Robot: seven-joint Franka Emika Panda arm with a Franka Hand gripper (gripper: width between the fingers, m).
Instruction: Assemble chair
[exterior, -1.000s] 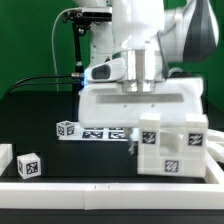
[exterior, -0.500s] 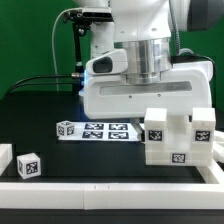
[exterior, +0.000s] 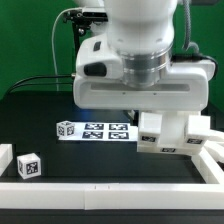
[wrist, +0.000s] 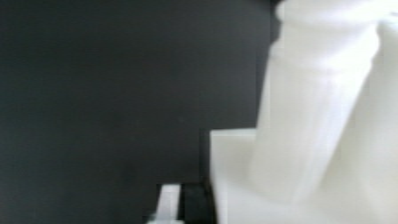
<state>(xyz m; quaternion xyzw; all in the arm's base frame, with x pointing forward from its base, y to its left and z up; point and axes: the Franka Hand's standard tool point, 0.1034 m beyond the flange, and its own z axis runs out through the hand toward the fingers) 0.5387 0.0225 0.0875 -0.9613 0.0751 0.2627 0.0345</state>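
The chair (exterior: 167, 134) is a blocky white structure with black-and-white tags, at the exterior view's right. It sits tilted just under my gripper (exterior: 150, 111), whose wide white hand fills the middle of that view and hides the fingers. The chair turns and tilts with the hand, so the gripper looks shut on it. In the wrist view a tall white chair part (wrist: 329, 110) stands very close over the black table, with a white block (wrist: 240, 175) at its foot. All of it is blurred.
The marker board (exterior: 108, 130) lies on the black table at centre, with a small tagged cube (exterior: 66, 128) at its end. Another small white tagged cube (exterior: 28, 166) lies front left. A white part (exterior: 4, 158) shows at the left edge. A white rim (exterior: 110, 189) runs along the front.
The hand has swung nearer the camera and now covers more of the exterior view. The chair has turned and tilted with it, staying at the exterior view's right.
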